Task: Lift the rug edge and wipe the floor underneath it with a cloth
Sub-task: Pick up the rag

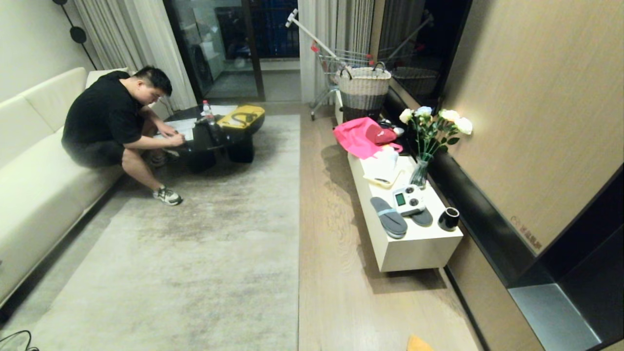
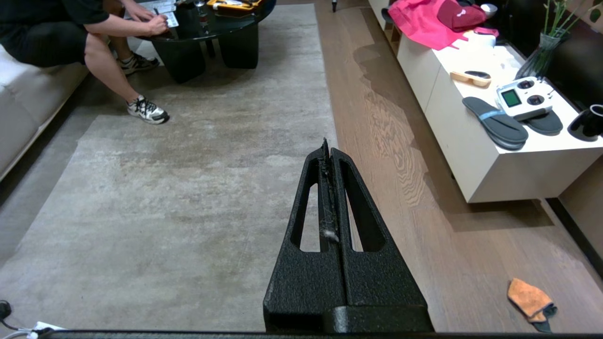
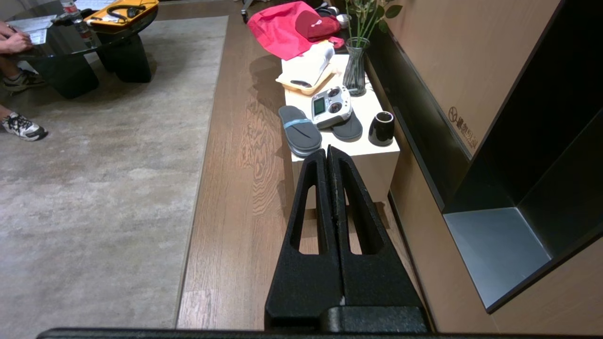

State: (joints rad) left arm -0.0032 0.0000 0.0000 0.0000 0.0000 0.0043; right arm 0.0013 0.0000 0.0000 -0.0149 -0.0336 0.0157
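Lifting the straight pale grey-beige rug edge (image 2: 328, 117) with the small orange cloth (image 2: 530, 297) unfetched risks bare-floor wiping; both black grippers (image 2: 328, 149) (image 3: 327, 149) are pressed together, empty.

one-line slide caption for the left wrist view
Shut left gripper above the pale grey-beige rug's straight edge; small orange cloth lies on the oak-look plank floor.

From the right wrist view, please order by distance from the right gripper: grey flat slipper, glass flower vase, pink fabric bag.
From the right gripper, shut, nearest first:
1. Grey flat slipper, at the white bench's near end.
2. Glass flower vase, mid-bench, wall side.
3. Pink fabric bag, at the far end.
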